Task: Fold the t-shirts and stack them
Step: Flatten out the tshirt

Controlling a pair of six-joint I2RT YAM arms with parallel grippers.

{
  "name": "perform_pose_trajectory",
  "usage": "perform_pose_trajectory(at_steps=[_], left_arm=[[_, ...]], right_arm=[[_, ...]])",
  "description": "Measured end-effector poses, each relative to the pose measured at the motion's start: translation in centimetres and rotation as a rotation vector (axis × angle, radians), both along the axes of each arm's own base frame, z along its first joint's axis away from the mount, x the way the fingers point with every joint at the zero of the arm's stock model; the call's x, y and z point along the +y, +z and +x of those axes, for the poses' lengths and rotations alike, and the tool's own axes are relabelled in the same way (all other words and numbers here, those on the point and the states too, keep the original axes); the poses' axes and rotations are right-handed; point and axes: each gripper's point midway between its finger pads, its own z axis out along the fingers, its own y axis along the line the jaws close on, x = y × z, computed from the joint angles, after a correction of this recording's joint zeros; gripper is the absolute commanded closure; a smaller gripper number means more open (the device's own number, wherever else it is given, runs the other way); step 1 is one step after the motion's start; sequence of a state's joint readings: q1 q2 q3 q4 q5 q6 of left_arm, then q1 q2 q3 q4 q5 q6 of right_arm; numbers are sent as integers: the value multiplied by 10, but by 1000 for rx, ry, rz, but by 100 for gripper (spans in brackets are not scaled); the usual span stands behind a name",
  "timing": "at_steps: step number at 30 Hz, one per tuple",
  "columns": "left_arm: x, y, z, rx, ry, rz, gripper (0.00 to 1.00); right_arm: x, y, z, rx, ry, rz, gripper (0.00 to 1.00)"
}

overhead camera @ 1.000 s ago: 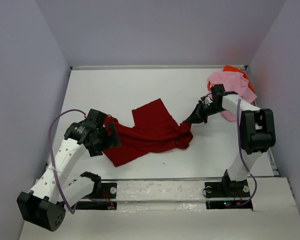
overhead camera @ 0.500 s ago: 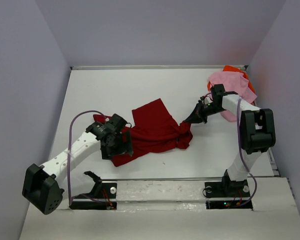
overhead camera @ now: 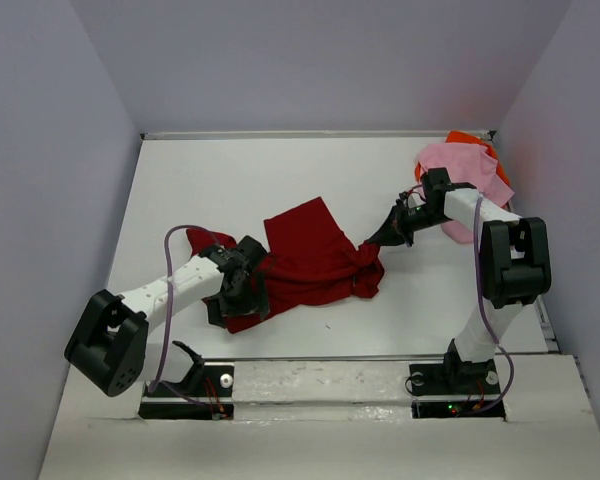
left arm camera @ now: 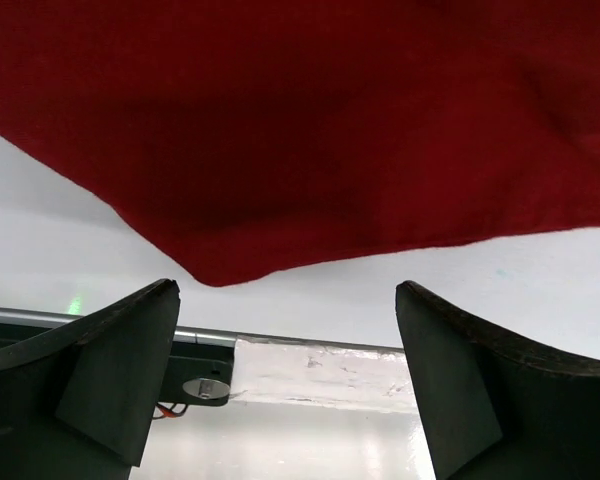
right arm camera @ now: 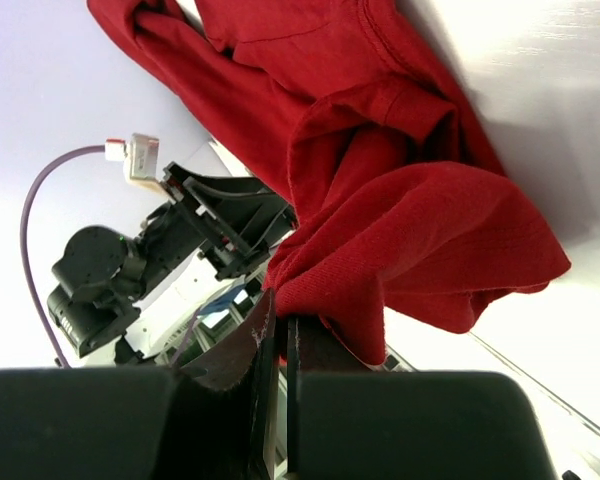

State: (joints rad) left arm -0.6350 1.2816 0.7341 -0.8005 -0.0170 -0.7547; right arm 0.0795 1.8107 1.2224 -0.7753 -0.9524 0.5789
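Pinching red t-shirt (overhead camera: 310, 255), right hand (overhead camera: 378, 240), left hand (left arm camera: 285, 290) spread over it

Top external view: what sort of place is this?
Probably a lab robot cell, not a home: a white table boxed by plain walls, with the left arm and right arm bolted at its near edge.

The red shirt (overhead camera: 315, 262) is matt cloth: a fine knit seen close up, with a stitched hem. The pink shirt (overhead camera: 460, 165) at the far right looks like the same soft, dull cloth. My table (overhead camera: 230, 180) is smooth and white with a faint sheen. The fingers (left arm camera: 110, 370) of my left gripper (left arm camera: 285, 300) are matt black plastic, a little rough along the edges. My left arm (overhead camera: 170, 292) has a smoother white plastic shell, slightly glossy.
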Motion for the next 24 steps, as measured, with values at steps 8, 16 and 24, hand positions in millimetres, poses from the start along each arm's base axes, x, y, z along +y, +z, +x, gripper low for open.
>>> perform_pose_trajectory(at_steps=[8, 16, 24], left_arm=[[8, -4, 2, 15, 37, 66, 1], [6, -15, 7, 27, 79, 87, 39], [-7, -26, 12, 53, 95, 77, 96]], right_arm=[[1, 3, -1, -7, 11, 21, 100], [3, 7, -2, -9, 18, 47, 100], [5, 14, -3, -13, 24, 76, 100]])
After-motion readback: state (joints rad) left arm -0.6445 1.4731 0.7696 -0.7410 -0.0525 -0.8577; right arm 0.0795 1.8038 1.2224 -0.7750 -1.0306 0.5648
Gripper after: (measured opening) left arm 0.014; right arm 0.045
